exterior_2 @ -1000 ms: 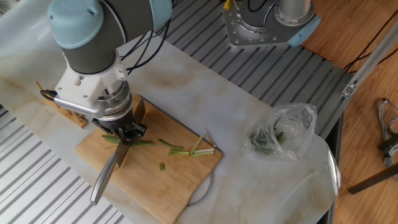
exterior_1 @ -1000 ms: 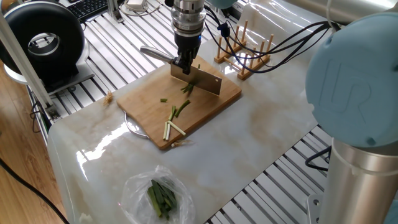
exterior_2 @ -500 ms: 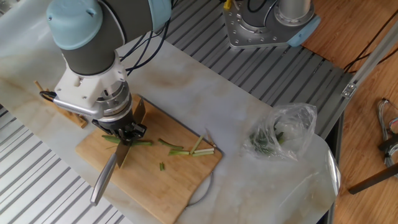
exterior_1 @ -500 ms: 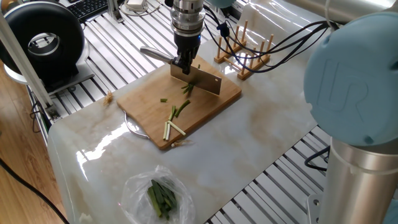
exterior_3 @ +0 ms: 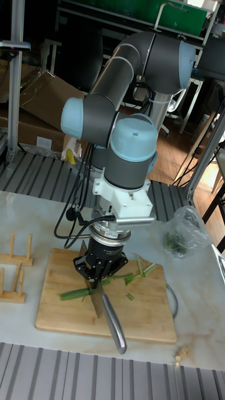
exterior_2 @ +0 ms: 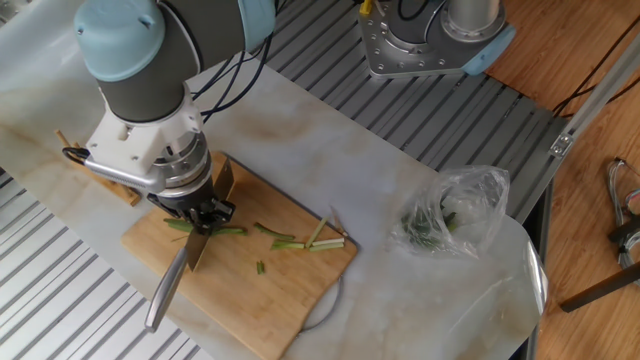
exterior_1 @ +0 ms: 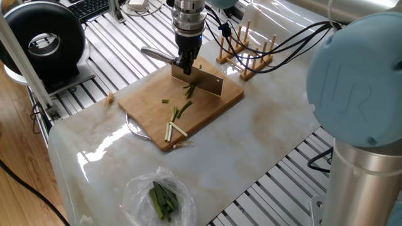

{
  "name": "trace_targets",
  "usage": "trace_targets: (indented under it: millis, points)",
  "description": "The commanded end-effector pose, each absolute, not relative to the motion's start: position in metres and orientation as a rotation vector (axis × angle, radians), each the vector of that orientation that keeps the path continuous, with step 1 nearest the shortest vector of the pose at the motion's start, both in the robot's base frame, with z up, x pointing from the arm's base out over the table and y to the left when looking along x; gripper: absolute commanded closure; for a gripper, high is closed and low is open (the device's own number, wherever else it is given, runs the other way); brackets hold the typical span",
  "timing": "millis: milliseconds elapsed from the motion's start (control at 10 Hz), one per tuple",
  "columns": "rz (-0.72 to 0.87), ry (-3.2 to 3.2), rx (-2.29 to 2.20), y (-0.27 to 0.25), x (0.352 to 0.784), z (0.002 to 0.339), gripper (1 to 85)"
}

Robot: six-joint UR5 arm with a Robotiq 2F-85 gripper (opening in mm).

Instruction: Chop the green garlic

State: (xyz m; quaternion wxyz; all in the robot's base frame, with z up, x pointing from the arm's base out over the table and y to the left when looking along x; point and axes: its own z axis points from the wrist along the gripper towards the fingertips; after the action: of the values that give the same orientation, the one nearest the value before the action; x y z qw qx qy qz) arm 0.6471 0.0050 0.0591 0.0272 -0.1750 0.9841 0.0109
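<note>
My gripper (exterior_1: 184, 65) is shut on a cleaver (exterior_1: 207, 81) whose grey handle (exterior_1: 156, 54) sticks out to the left. The blade rests edge-down on the bamboo cutting board (exterior_1: 141, 94), across a green garlic stalk (exterior_3: 74, 293). Cut green garlic pieces (exterior_1: 181, 111) and two pale white sticks (exterior_1: 173, 130) lie nearer the board's front corner. From the other side, the gripper (exterior_2: 203, 216) stands over the stalk (exterior_2: 233, 230), with the cut sticks (exterior_2: 324, 241) to its right. In the tall view the point where blade and stalk meet shows below the gripper.
A clear plastic bag of dark green leaves (exterior_1: 162, 199) lies near the table's front edge. A wooden peg rack (exterior_1: 249, 53) stands behind the board. A metal ring (exterior_1: 134, 129) pokes out from under the board. A black fan (exterior_1: 43, 40) sits beyond the table's left side.
</note>
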Motion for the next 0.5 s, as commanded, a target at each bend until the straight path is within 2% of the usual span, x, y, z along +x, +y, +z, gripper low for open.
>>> trace_targets:
  millis: [0, 400]
  points:
    - [0.048, 3.04, -0.538, 0.0065, 0.6469, 0.064, 84.3]
    - [0.056, 3.033, -0.536, 0.0088, 0.6477, 0.0645, 84.3]
